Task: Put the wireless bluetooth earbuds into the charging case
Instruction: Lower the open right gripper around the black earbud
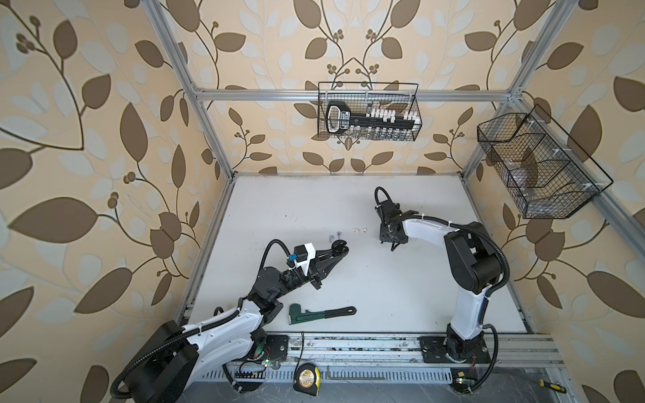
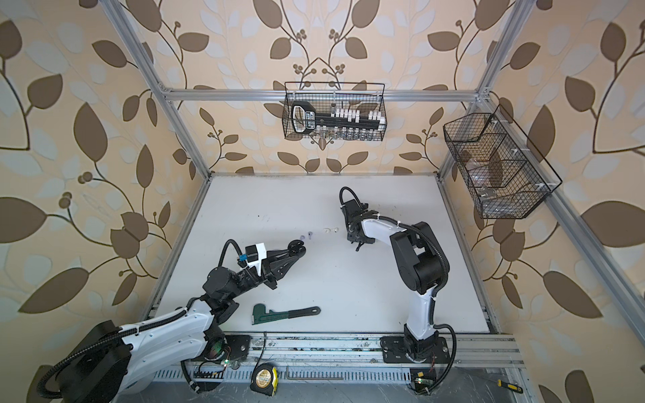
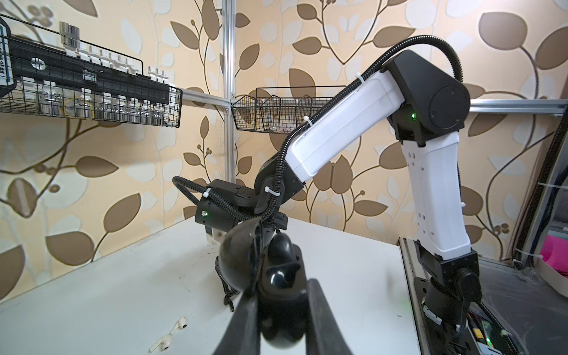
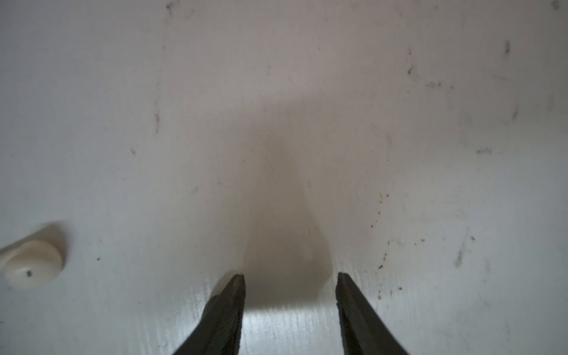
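Right gripper (image 1: 393, 247) apart, empty, low over desk (image 1: 349, 286). White earbuds (image 1: 360, 229) near, at ten o'clock in a top view. Left gripper (image 3: 278, 319) clamped on case (image 3: 238, 261).

My end effector (image 3: 281, 319) is clamped on the black charging case (image 3: 276, 285), which is raised off the counter (image 3: 107, 292) with its lid (image 3: 238, 261) open. Contents of the wells: dark on dark, not determinable. A white earbud (image 3: 179, 323) and a second white earbud (image 3: 160, 343) lie close together on the counter, apart from the case. The opposite arm (image 3: 344, 123) reaches down behind the lid. A wire basket (image 3: 92, 101) and a second wire basket (image 3: 270, 113) hang on the wall.
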